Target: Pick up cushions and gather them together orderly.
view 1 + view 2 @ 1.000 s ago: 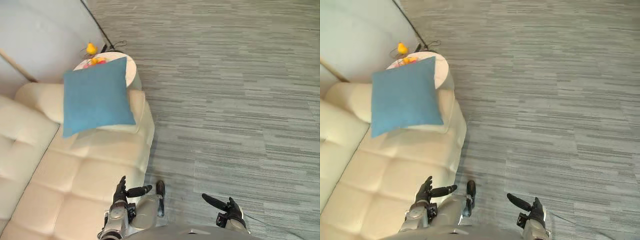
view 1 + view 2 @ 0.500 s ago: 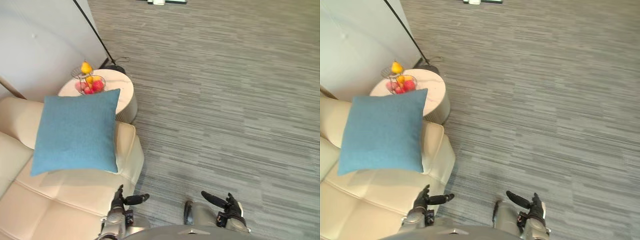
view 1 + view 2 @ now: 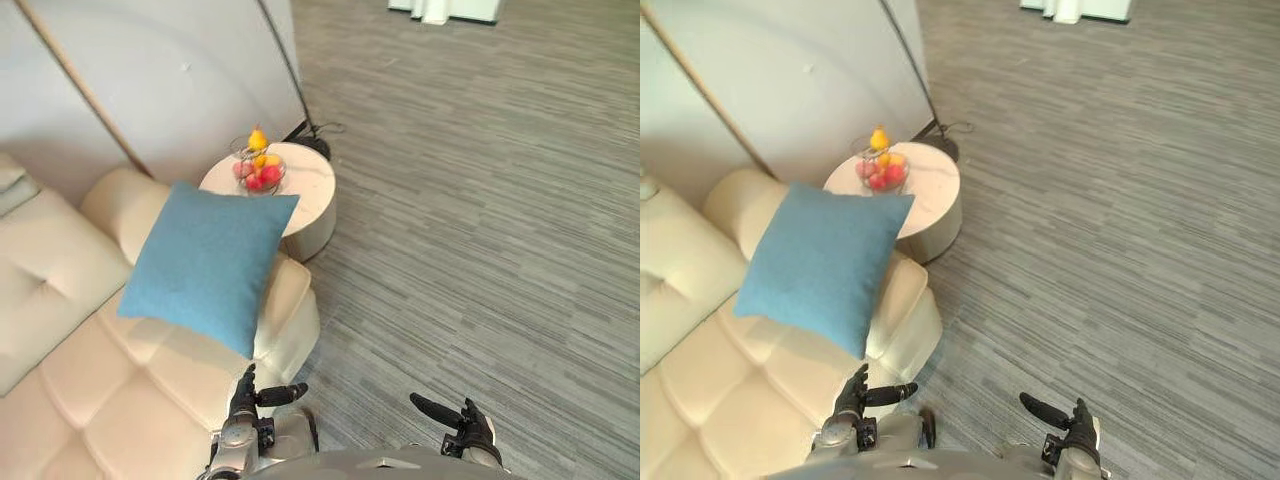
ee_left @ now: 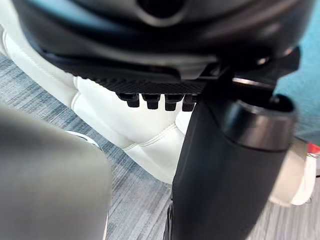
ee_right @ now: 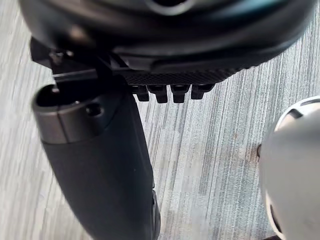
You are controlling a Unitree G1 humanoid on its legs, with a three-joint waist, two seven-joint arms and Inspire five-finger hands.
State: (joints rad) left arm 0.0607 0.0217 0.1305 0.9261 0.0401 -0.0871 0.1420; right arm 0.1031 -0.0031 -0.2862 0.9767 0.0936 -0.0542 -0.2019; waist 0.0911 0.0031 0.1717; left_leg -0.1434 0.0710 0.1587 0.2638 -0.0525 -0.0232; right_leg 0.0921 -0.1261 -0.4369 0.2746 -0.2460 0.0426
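A blue square cushion [image 3: 208, 264] leans on the arm of a cream sofa [image 3: 70, 330], one corner over the round side table. My left hand [image 3: 244, 392] hovers low by the sofa's front corner, fingers straight and thumb out, holding nothing. My right hand [image 3: 462, 425] hangs over the grey floor, also open and empty. In the left wrist view the sofa's cream edge [image 4: 145, 135] and a strip of the blue cushion [image 4: 305, 90] show past the hand [image 4: 225, 165]. The right wrist view has my right hand [image 5: 100, 165] above bare carpet.
A round white side table [image 3: 300, 195] with a wire bowl of fruit [image 3: 256, 168] stands beside the sofa arm. A floor lamp's dark pole and base [image 3: 310, 135] rise behind it against the wall. Grey striped carpet [image 3: 480, 250] spreads to the right.
The whole picture has shifted as the camera turned, bringing more wall and sofa back into sight. The cushion keeps its place on the sofa arm. Both hands stay open and low.
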